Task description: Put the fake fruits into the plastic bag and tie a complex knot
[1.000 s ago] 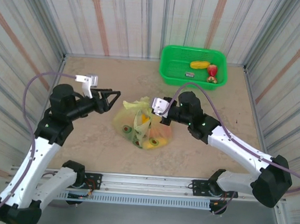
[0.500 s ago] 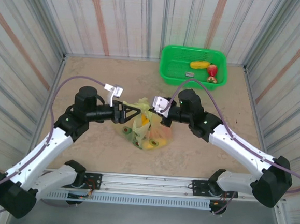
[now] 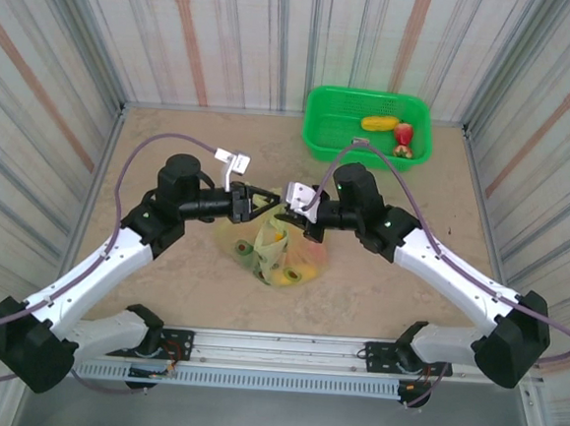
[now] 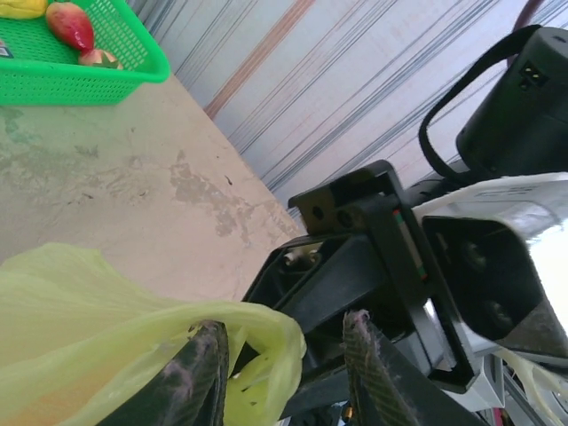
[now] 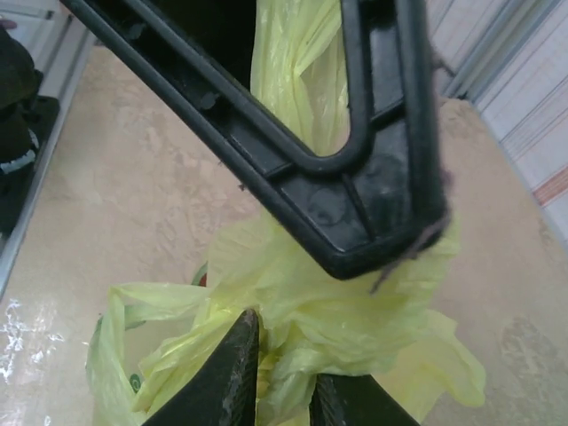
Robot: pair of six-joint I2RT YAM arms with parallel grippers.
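The plastic bag (image 5: 293, 311) is made of thin, crinkly, see-through yellow-green film. Glossy green plastic mesh is used for the basket (image 4: 80, 84), and the fake fruits (image 4: 71, 25) are shiny too. The counter (image 4: 115, 186) is finished matt, mottled beige. The left gripper (image 4: 282, 355) jaws are done in scuffed matt black plastic.

fake fruits (image 3: 287, 265) blur together inside the plastic bag (image 3: 247, 244).
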